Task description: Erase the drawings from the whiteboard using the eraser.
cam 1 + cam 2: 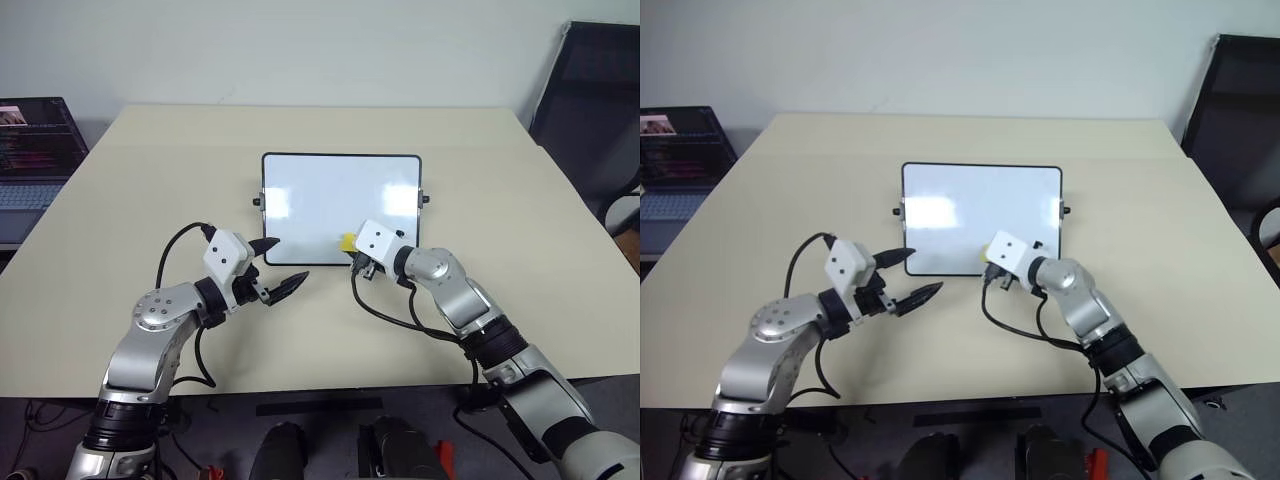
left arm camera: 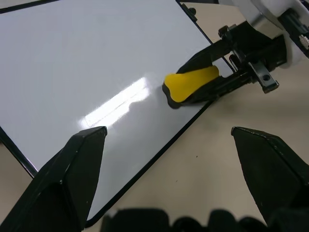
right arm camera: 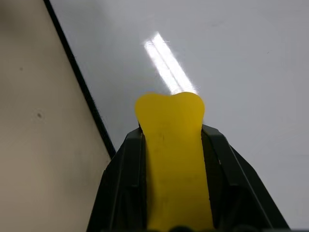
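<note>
A glossy white surface edged by a thin black frame is shown on the whiteboard (image 1: pixel 330 200). The eraser (image 2: pixel 190 82) is coloured bright yellow over a black underside. The counter (image 1: pixel 120 240) is plain beige. Black fingers (image 2: pixel 67 179) are seen on the left hand (image 1: pixel 277 268).

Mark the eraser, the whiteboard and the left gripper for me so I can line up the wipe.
eraser (image 2: pixel 190 84), left wrist view, on its yellow top.
whiteboard (image 1: pixel 330 195), left eye view, on its bare white face.
left gripper (image 1: pixel 275 265), left eye view, midway between its open black fingertips.
</note>
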`<state>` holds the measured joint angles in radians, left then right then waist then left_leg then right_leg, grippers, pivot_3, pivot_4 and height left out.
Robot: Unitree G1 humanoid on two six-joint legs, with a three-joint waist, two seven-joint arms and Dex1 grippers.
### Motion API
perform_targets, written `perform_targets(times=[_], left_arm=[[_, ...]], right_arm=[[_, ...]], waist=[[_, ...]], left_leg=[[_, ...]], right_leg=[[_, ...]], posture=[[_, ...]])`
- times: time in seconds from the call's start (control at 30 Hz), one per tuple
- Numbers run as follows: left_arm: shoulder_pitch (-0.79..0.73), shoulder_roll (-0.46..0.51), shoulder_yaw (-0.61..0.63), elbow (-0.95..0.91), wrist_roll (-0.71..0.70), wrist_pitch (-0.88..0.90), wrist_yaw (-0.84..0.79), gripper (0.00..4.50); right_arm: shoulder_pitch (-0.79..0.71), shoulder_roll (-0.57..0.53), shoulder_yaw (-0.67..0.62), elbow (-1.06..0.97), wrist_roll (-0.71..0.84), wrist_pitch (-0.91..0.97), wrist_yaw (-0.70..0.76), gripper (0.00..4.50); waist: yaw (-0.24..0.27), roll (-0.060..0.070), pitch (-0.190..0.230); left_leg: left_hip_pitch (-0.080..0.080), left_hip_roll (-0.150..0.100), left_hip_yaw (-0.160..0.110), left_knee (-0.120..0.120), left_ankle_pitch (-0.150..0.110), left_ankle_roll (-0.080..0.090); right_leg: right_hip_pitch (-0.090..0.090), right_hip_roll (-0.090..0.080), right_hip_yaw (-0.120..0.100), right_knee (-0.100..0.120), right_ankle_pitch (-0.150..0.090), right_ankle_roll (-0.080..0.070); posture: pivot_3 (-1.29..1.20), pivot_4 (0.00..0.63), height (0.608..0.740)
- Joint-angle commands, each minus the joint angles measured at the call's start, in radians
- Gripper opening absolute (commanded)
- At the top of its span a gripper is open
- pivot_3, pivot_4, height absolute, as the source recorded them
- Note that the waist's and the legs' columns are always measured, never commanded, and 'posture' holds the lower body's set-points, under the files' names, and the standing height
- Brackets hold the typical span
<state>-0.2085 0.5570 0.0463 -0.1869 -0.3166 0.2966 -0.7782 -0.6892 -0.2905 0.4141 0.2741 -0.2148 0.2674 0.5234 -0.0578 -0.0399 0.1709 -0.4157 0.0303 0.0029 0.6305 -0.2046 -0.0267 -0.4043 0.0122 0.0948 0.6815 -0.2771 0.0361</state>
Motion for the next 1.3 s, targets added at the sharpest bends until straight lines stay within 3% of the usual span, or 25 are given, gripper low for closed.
perform_targets(times=[0.03,0.47,0.63,0.97,1.17,1.3], left_arm=[[-0.008,0.005,0.001,-0.016,0.0,-0.019,-0.006,4.5],[0.01,-0.005,0.0,-0.035,-0.008,-0.008,-0.001,4.5],[0.015,-0.005,0.001,-0.041,-0.009,-0.005,0.002,4.5],[-0.08,0.012,-0.093,-0.026,-0.009,-0.034,-0.131,4.5],[-0.162,0.008,-0.196,0.021,0.008,-0.068,-0.257,4.5],[-0.282,-0.054,-0.288,0.105,0.03,-0.104,-0.328,4.5]], right_arm=[[-0.059,0.007,-0.083,0.056,-0.035,-0.006,-0.129,1.13],[0.03,-0.043,-0.001,-0.079,-0.057,0.038,0.043,1.13],[0.077,-0.012,-0.115,-0.235,0.014,0.087,-0.005,1.13],[0.456,0.098,-0.439,-0.786,0.182,0.485,-0.158,1.13],[0.508,0.178,-0.495,-0.799,0.196,0.586,-0.272,1.13],[0.435,0.198,-0.526,-0.643,0.191,0.558,-0.349,1.12]], waist=[[0.0,0.0,0.0],[0.0,0.0,0.0],[0.001,0.0,0.0],[0.02,0.0,0.0],[0.0,0.0,0.0],[0.001,0.0,0.0]], left_leg=[[0.0,0.0,0.0,0.0,0.0,0.0],[0.0,0.0,0.0,-0.001,0.001,0.001],[-0.001,0.0,0.0,-0.001,0.001,0.001],[-0.004,-0.001,-0.002,-0.001,0.0,-0.001],[-0.001,-0.001,0.001,-0.001,0.0,-0.001],[-0.001,-0.001,0.001,-0.001,0.0,-0.001]], right_leg=[[0.0,0.0,0.0,0.0,0.0,0.0],[0.0,0.0,0.0,-0.001,0.002,-0.001],[-0.001,0.0,0.0,-0.001,0.001,0.0],[-0.002,-0.001,-0.003,-0.002,0.0,0.001],[-0.001,0.001,0.001,-0.001,-0.001,0.003],[-0.001,0.003,0.0,-0.001,-0.002,0.003]], posture=[[0.0,0.15,0.74],[0.0,0.15,0.74],[0.0,0.15,0.74],[0.0,0.15,0.74],[0.0,0.15,0.74],[0.0,0.15,0.74]])
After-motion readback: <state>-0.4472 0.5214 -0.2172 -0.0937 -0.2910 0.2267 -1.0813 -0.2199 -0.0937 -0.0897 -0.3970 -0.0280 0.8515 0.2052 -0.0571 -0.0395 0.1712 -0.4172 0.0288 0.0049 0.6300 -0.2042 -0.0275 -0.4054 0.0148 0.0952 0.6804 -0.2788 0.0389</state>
